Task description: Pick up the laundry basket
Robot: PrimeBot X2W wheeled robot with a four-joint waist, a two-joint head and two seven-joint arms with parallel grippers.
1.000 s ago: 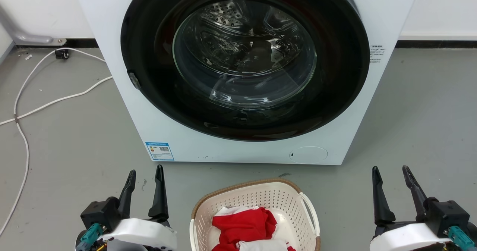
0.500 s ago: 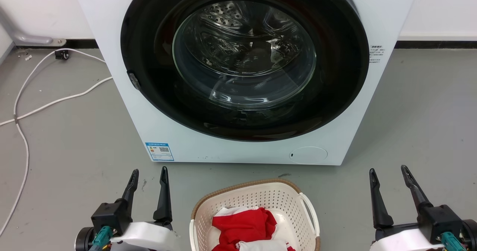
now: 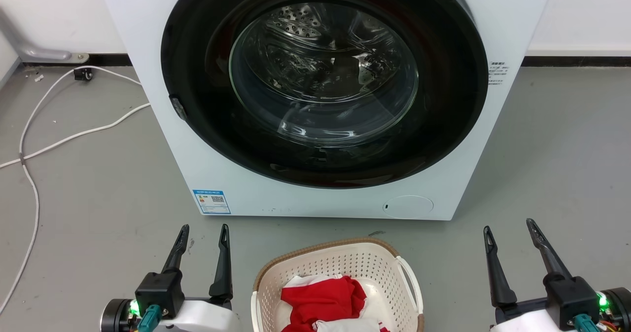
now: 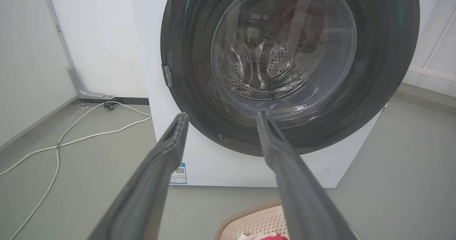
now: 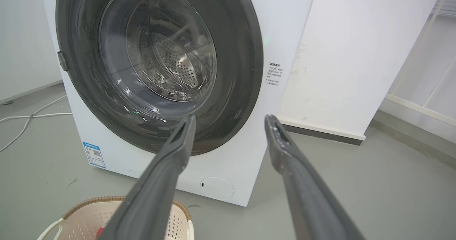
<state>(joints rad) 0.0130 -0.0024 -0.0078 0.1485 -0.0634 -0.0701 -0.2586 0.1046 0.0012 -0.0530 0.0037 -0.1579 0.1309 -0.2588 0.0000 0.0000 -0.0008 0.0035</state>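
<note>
- Both grippers stand nearer the centre line than a second ago: the left gripper point(image 3: 204, 229) has shifted inward toward the laundry basket point(image 3: 340, 262), the right gripper point(image 3: 509, 226) only slightly, and both wrists have rolled so that a green lamp shows on each
- The laundry basket is unmoved: it rests on the grey floor point(image 3: 98, 199), just in front of the washing machine point(image 3: 172, 144), between the two grippers and touching neither
- Red and white clothing point(image 3: 323, 297) lies loose inside it
- Left gripper: fingers parted, nothing held
- Right gripper: fingers parted just as wide, nothing held
- Judged step: approach to the side handles; the lift has not begun
- Risk, missed grasp: the right-side handle point(image 3: 412, 277) is a thin loop close against the basket's side, so a fingertip may slide past it or catch in the perforations
- Risk, tilt: if one arm rises before the other, the basket tips and the clothing spills
- Risk, collision: a forward push slides the basket against the machine front
- The white cable point(image 3: 29, 139) lies well apart on the left and poses no hazard
</note>
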